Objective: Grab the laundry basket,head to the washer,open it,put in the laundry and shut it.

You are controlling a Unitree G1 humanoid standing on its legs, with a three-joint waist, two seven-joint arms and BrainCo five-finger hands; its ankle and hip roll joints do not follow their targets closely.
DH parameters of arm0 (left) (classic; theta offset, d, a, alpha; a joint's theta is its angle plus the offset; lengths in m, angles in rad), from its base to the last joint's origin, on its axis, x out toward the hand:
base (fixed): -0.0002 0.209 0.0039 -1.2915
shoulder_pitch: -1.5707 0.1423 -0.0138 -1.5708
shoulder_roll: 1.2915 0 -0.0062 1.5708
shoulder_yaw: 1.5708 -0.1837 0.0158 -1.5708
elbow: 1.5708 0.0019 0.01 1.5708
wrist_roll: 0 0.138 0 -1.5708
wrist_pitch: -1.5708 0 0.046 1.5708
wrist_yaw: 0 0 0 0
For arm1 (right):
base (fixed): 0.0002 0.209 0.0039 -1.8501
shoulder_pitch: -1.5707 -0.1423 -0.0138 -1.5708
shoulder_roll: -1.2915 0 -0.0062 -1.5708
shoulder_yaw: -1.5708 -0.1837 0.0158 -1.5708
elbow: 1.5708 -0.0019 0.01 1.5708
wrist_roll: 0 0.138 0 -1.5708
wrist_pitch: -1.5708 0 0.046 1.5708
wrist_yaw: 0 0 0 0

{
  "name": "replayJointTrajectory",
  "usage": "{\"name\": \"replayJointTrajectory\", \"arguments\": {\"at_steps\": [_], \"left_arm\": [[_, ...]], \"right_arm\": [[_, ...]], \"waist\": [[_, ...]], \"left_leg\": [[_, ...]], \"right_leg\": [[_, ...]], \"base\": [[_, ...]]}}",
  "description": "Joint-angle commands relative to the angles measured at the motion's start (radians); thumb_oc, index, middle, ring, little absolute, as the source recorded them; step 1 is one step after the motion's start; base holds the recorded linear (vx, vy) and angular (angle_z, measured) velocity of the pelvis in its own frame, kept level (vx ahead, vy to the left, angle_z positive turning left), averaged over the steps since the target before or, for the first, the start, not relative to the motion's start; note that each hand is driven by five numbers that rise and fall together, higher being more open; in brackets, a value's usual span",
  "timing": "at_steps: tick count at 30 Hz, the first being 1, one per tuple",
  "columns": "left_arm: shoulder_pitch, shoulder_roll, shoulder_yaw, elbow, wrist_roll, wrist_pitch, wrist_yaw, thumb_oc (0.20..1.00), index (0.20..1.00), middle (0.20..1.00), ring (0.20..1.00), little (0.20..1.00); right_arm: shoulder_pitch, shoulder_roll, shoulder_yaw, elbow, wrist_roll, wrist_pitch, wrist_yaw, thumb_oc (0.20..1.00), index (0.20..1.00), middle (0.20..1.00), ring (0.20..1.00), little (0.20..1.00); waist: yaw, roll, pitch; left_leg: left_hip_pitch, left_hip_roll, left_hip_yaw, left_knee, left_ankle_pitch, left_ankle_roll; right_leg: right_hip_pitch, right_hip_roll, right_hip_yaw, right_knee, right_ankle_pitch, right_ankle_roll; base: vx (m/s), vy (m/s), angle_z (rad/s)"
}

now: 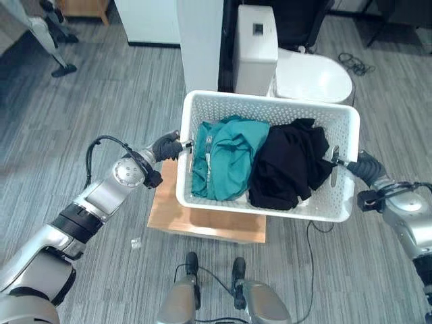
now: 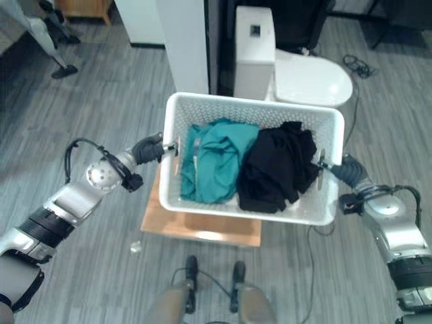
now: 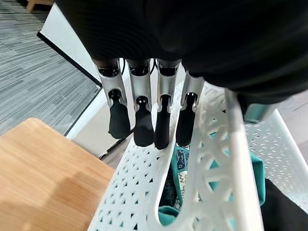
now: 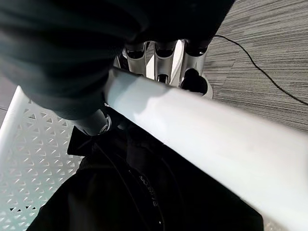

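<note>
The white perforated laundry basket [image 1: 270, 102] holds a teal garment [image 1: 226, 155] on its left and a black garment [image 1: 290, 165] on its right. It hangs over a low wooden stool [image 1: 202, 219], overhanging it to the right. My left hand [image 1: 167, 146] grips the basket's left rim, with its fingers [image 3: 139, 120] running down the outside of the wall [image 3: 144, 192]. On the opposite rim [image 4: 202, 139] sits my right hand [image 1: 364, 167], its fingers [image 4: 161, 62] curled over the edge above the black garment [image 4: 134, 192].
Right behind the basket stand a white toilet-like fixture [image 1: 297, 67] and a tall white panel [image 1: 200, 47]. A small pale scrap [image 1: 136, 243] lies on the grey plank floor left of the stool. Cables [image 1: 354, 64] trail on the floor at the far right.
</note>
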Motion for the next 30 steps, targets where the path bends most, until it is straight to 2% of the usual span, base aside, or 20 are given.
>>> {"name": "replayJointTrajectory", "arguments": {"at_steps": [1, 5, 11, 12, 14, 15, 16, 17, 18, 19, 20, 21, 22, 23, 24, 25, 26, 28, 29, 30], "left_arm": [[-0.003, -0.03, 0.029, 0.037, -0.053, -0.055, 0.015, 0.2, 0.2, 0.2, 0.2, 0.2], [-0.005, -0.044, 0.019, 0.043, -0.048, -0.052, 0.006, 0.2, 0.2, 0.2, 0.2, 0.2], [-0.052, -0.097, -0.014, 0.094, -0.017, -0.055, -0.003, 0.2, 0.2, 0.2, 0.2, 0.2], [-0.057, -0.102, -0.017, 0.103, -0.016, -0.054, -0.003, 0.2, 0.2, 0.2, 0.2, 0.2], [-0.072, -0.105, -0.017, 0.121, -0.017, -0.06, 0.001, 0.2, 0.2, 0.2, 0.2, 0.2], [-0.075, -0.098, -0.015, 0.126, -0.02, -0.059, 0.001, 0.2, 0.2, 0.2, 0.2, 0.2], [-0.086, -0.078, -0.015, 0.124, -0.027, -0.056, 0.003, 0.2, 0.2, 0.2, 0.2, 0.2], [-0.087, -0.077, -0.015, 0.124, -0.027, -0.056, 0.003, 0.2, 0.2, 0.2, 0.2, 0.2], [-0.089, -0.071, -0.015, 0.122, -0.027, -0.053, 0.003, 0.2, 0.2, 0.2, 0.2, 0.2], [-0.092, -0.064, -0.014, 0.125, -0.029, -0.048, 0.002, 0.2, 0.2, 0.2, 0.2, 0.2], [-0.083, -0.045, -0.001, 0.118, -0.028, -0.035, -0.007, 0.2, 0.2, 0.2, 0.2, 0.2], [-0.082, -0.045, 0.0, 0.117, -0.028, -0.034, -0.007, 0.2, 0.2, 0.2, 0.2, 0.2], [-0.074, -0.034, 0.007, 0.111, -0.028, -0.029, -0.01, 0.2, 0.2, 0.2, 0.2, 0.2], [-0.055, -0.016, 0.024, 0.099, -0.032, -0.024, -0.012, 0.2, 0.2, 0.2, 0.2, 0.2], [-0.053, -0.015, 0.024, 0.097, -0.033, -0.023, -0.012, 0.2, 0.2, 0.2, 0.2, 0.2], [-0.039, -0.008, 0.039, 0.091, -0.042, -0.019, -0.012, 0.2, 0.2, 0.2, 0.2, 0.2], [-0.039, -0.007, 0.04, 0.091, -0.042, -0.019, -0.012, 0.2, 0.2, 0.2, 0.2, 0.2], [-0.03, -0.012, 0.051, 0.094, -0.055, -0.018, -0.011, 0.2, 0.2, 0.2, 0.2, 0.2], [-0.031, -0.01, 0.053, 0.094, -0.053, -0.02, -0.01, 0.2, 0.2, 0.2, 0.2, 0.2], [-0.029, -0.011, 0.05, 0.094, -0.053, -0.021, -0.01, 0.2, 0.2, 0.2, 0.2, 0.2]], "right_arm": [[0.054, -0.06, -0.04, 0.007, 0.044, -0.039, 0.004, 0.2, 0.2, 0.2, 0.2, 0.2], [0.081, -0.041, -0.057, 0.004, 0.044, -0.037, 0.005, 0.2, 0.2, 0.2, 0.2, 0.2], [0.126, 0.005, -0.109, -0.005, 0.046, -0.043, -0.016, 0.2, 0.2, 0.2, 0.2, 0.2], [0.123, 0.008, -0.111, -0.004, 0.046, -0.045, -0.021, 0.2, 0.2, 0.2, 0.2, 0.2], [0.092, 0.022, -0.103, 0.008, 0.042, -0.047, -0.035, 0.2, 0.2, 0.2, 0.2, 0.2], [0.08, 0.03, -0.102, 0.014, 0.039, -0.047, -0.042, 0.2, 0.2, 0.2, 0.2, 0.2], [0.069, 0.03, -0.094, 0.018, 0.039, -0.05, -0.044, 0.2, 0.2, 0.2, 0.2, 0.2], [0.068, 0.03, -0.094, 0.019, 0.039, -0.05, -0.044, 0.2, 0.2, 0.2, 0.2, 0.2], [0.065, 0.032, -0.087, 0.017, 0.036, -0.052, -0.045, 0.2, 0.2, 0.2, 0.2, 0.2], [0.064, 0.035, -0.081, 0.008, 0.037, -0.05, -0.041, 0.2, 0.2, 0.2, 0.2, 0.2], [0.072, 0.044, -0.078, -0.009, 0.033, -0.048, -0.032, 0.2, 0.2, 0.2, 0.2, 0.2], [0.073, 0.044, -0.079, -0.01, 0.033, -0.047, -0.032, 0.2, 0.2, 0.2, 0.2, 0.2], [0.079, 0.047, -0.08, -0.016, 0.027, -0.045, -0.027, 0.2, 0.2, 0.2, 0.2, 0.2], [0.082, 0.054, -0.073, -0.013, 0.015, -0.039, -0.019, 0.2, 0.2, 0.2, 0.2, 0.2], [0.082, 0.055, -0.071, -0.013, 0.015, -0.039, -0.019, 0.2, 0.2, 0.2, 0.2, 0.2], [0.074, 0.073, -0.055, 0.009, 0.009, -0.035, -0.016, 0.2, 0.2, 0.2, 0.2, 0.2], [0.074, 0.073, -0.055, 0.009, 0.009, -0.035, -0.016, 0.2, 0.2, 0.2, 0.2, 0.2], [0.072, 0.084, -0.042, 0.024, 0.01, -0.034, -0.016, 0.2, 0.2, 0.2, 0.2, 0.2], [0.073, 0.086, -0.04, 0.024, 0.013, -0.035, -0.016, 0.2, 0.2, 0.2, 0.2, 0.2], [0.069, 0.091, -0.031, 0.031, 0.018, -0.037, -0.021, 0.2, 0.2, 0.2, 0.2, 0.2]], "waist": [[0.015, -0.035, -0.184], [0.014, -0.038, -0.196], [-0.002, -0.038, -0.187], [-0.005, -0.039, -0.183], [-0.006, -0.041, -0.164], [-0.005, -0.035, -0.15], [0.004, -0.024, -0.133], [0.003, -0.025, -0.134], [0.01, -0.021, -0.126], [0.018, -0.018, -0.121], [0.039, -0.016, -0.123], [0.041, -0.018, -0.122], [0.05, -0.02, -0.125], [0.073, -0.036, -0.143], [0.075, -0.037, -0.143], [0.11, -0.056, -0.171], [0.112, -0.057, -0.171], [0.141, -0.071, -0.199], [0.141, -0.076, -0.209], [0.143, -0.079, -0.212]], "left_leg": [[0.044, 0.032, -0.054, 0.033, -0.121, -0.016], [0.045, 0.015, -0.05, 0.029, -0.125, -0.008], [0.018, -0.036, -0.037, 0.041, -0.134, 0.016], [0.014, -0.044, -0.031, 0.044, -0.137, 0.019], [-0.004, -0.055, 0.004, 0.055, -0.145, 0.03], [-0.013, -0.046, 0.028, 0.064, -0.144, 0.033], [-0.026, -0.027, 0.062, 0.081, -0.145, 0.036], [-0.03, -0.029, 0.062, 0.081, -0.142, 0.036], [-0.044, -0.021, 0.083, 0.094, -0.135, 0.044], [-0.053, -0.01, 0.107, 0.102, -0.132, 0.049], [-0.065, 0.007, 0.167, 0.111, -0.124, 0.064], [-0.064, 0.006, 0.169, 0.112, -0.126, 0.064], [-0.067, 0.012, 0.198, 0.115, -0.123, 0.068], [-0.067, 0.011, 0.238, 0.115, -0.138, 0.068], [-0.066, 0.011, 0.241, 0.115, -0.139, 0.069], [-0.096, 0.012, 0.295, 0.12, -0.127, 0.075], [-0.095, 0.012, 0.296, 0.12, -0.128, 0.075], [-0.121, 0.014, 0.34, 0.115, -0.113, 0.077], [-0.127, 0.014, 0.351, 0.109, -0.107, 0.077], [-0.136, 0.027, 0.363, 0.108, -0.083, 0.067]], "right_leg": [[0.064, -0.156, -0.023, 0.016, 0.004, 0.142], [0.069, -0.17, -0.021, -0.003, 0.023, 0.152], [0.039, -0.22, -0.006, -0.007, 0.089, 0.18], [0.028, -0.227, -0.003, -0.008, 0.108, 0.185], [-0.018, -0.25, 0.011, -0.019, 0.191, 0.204], [-0.034, -0.256, -0.017, -0.013, 0.193, 0.202], [-0.029, -0.241, -0.062, 0.036, 0.128, 0.182], [-0.032, -0.243, -0.062, 0.036, 0.13, 0.182], [-0.039, -0.227, -0.084, 0.109, 0.09, 0.168], [-0.036, -0.206, -0.108, 0.165, 0.036, 0.155], [-0.02, -0.184, -0.169, 0.299, -0.042, 0.138], [-0.023, -0.186, -0.166, 0.305, -0.045, 0.138], [-0.009, -0.18, -0.184, 0.348, -0.069, 0.135], [0.041, -0.18, -0.194, 0.386, -0.102, 0.146], [0.04, -0.181, -0.19, 0.386, -0.102, 0.146], [0.11, -0.18, -0.183, 0.359, -0.078, 0.15], [0.11, -0.18, -0.181, 0.358, -0.077, 0.15], [0.154, -0.17, -0.149, 0.313, -0.042, 0.16], [0.173, -0.159, -0.134, 0.284, -0.047, 0.162], [0.178, -0.122, -0.098, 0.224, -0.101, 0.149]], "base": [[0.0, 0.069, 0.0], [-0.02, 0.096, 0.02], [-0.1, 0.131, -0.01], [-0.15, 0.107, 0.0], [-0.27, 0.138, -0.18], [-0.33, 0.146, -0.56], [-0.25, 0.113, -0.66], [-0.23, 0.126, -0.94], [-0.17, 0.105, -0.77], [-0.3, 0.185, -0.79], [-0.21, 0.124, -0.55], [-0.21, 0.099, -0.63], [-0.13, 0.034, -0.99], [-0.12, 0.038, -1.03], [-0.2, -0.005, -1.3], [-0.14, -0.021, -1.02], [-0.19, -0.021, -1.36], [-0.14, -0.035, -1.45], [-0.17, -0.126, -1.35], [-0.17, -0.181, -1.18]]}}
